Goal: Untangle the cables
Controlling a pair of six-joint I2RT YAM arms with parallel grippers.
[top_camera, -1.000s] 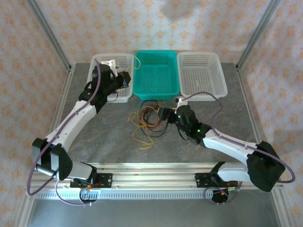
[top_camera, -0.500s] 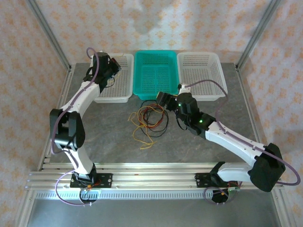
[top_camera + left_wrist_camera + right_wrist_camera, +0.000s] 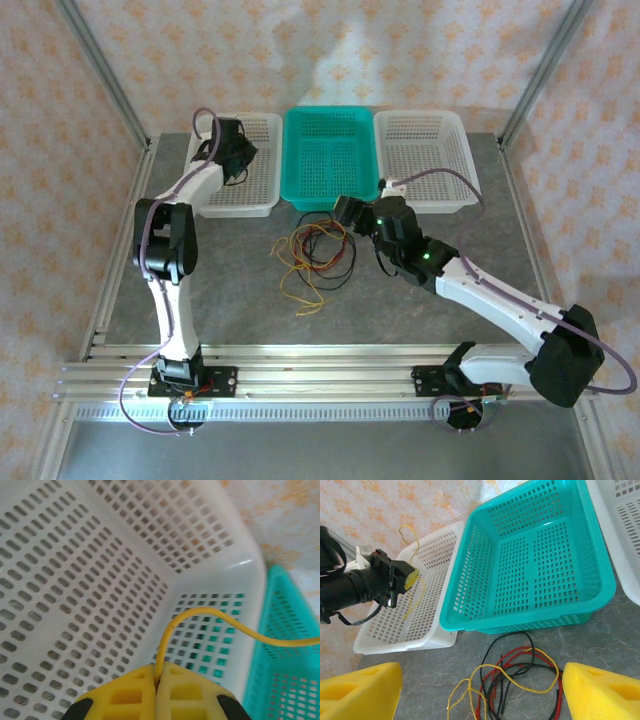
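Folded closer to the white plastic basket than before, pinching a thin yellow wire in the left gripper. Holding the right gripper spread wide over tangled red, black, yellow wires.

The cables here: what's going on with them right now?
The left gripper is shut on one yellow cable, holding it over the left white basket. The right gripper hangs open above the tangle of red, black and yellow cables, which lies on the table in front of the teal basket.
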